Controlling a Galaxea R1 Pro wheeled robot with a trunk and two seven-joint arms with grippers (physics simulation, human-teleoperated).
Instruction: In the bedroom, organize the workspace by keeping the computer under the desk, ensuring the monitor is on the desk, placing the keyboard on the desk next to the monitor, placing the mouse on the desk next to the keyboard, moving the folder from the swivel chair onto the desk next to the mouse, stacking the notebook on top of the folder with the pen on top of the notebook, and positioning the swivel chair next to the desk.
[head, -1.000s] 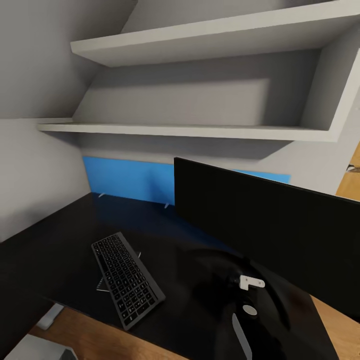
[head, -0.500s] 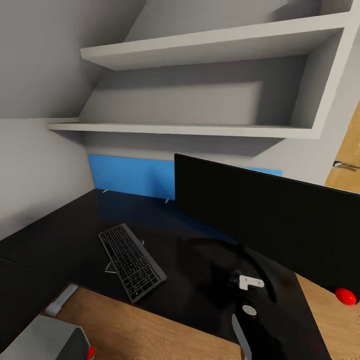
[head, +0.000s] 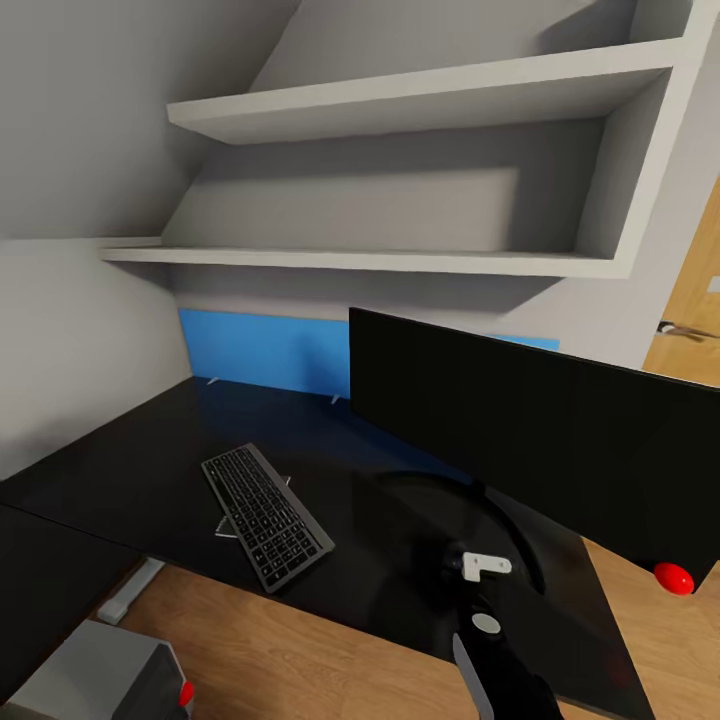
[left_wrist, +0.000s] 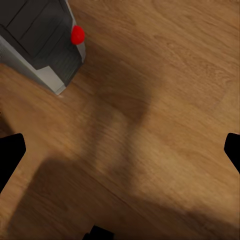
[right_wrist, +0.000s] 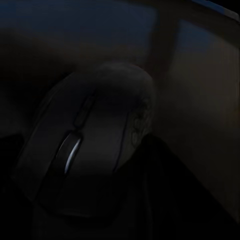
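The desk (head: 120, 470) has a glossy black top. On it lies the slim grey keyboard (head: 265, 517), angled, left of the wide black monitor (head: 540, 440) on its curved-foot stand (head: 440, 485). My right gripper (head: 458, 532) hangs low over the desk in front of the stand, dark against the dark top. In the right wrist view the black mouse (right_wrist: 90, 145) sits very close between the fingers, apparently held. The light-grey computer (head: 95, 680) stands on the floor, also the computer (left_wrist: 42, 45). My left gripper (left_wrist: 120, 155) is open above the wooden floor beside it.
Two white wall shelves (head: 400, 95) run above the desk under a sloped ceiling. A bright-blue panel (head: 265, 352) stands along the desk's back edge. A wooden door (head: 695, 320) is at the right. Wooden floor (head: 300, 660) lies in front of the desk.
The whole head view has shifted, so the camera moved. More of the computer has come into view at the lower left. My right arm keeps its place in the picture.
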